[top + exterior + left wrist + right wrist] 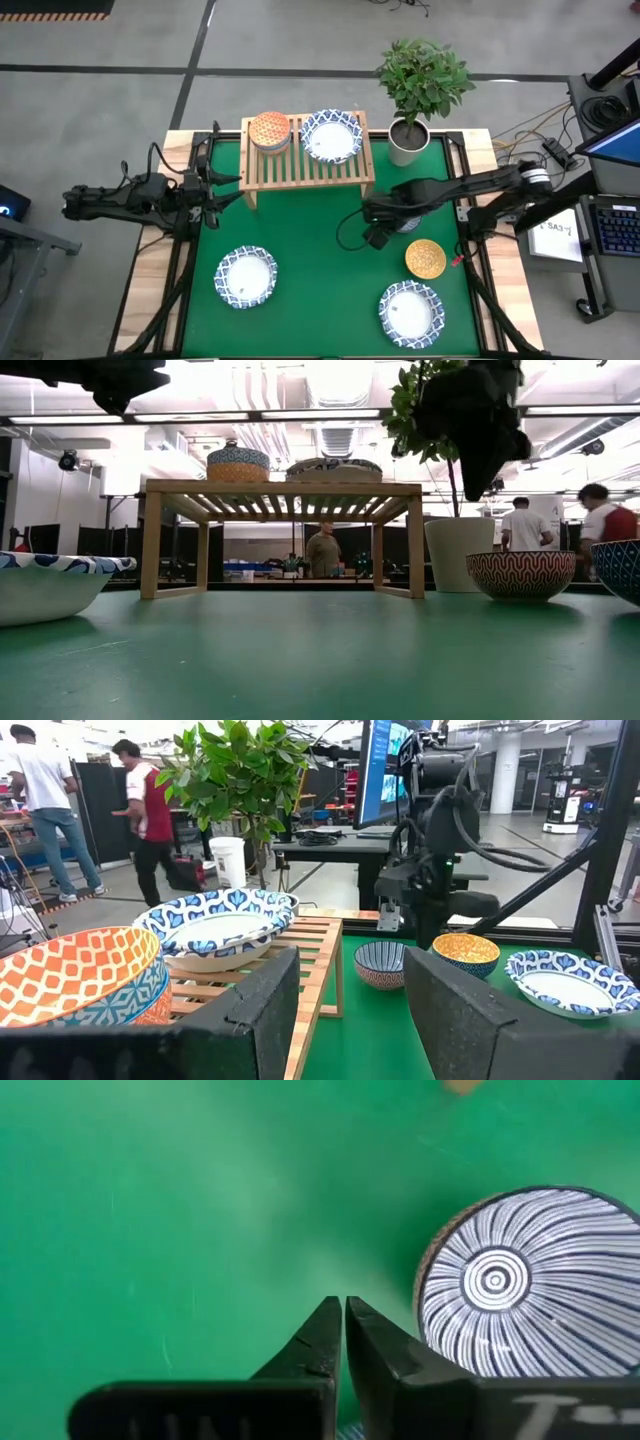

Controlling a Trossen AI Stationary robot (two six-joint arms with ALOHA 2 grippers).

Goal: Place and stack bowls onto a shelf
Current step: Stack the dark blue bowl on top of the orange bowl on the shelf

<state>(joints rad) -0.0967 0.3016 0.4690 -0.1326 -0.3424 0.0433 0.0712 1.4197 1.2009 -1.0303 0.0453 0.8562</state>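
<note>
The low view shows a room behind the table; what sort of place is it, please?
Most likely a robotics lab or open workshop, not a home. Bare ducts and strip lights run along the ceiling, people stand among workbenches, and a desk with a monitor stands beside the table.

Left arm reaches in high from the table's left edge, stretched out flat — left gripper [228,187] points toward the middle, fingers [455,1010] spread wide apart, nothing between them. Right arm comes in from the right edge, bent at the elbow, wrist tipped down — right gripper [343,1330] hangs above the table right of centre, tips pressed together, holding nothing.
</note>
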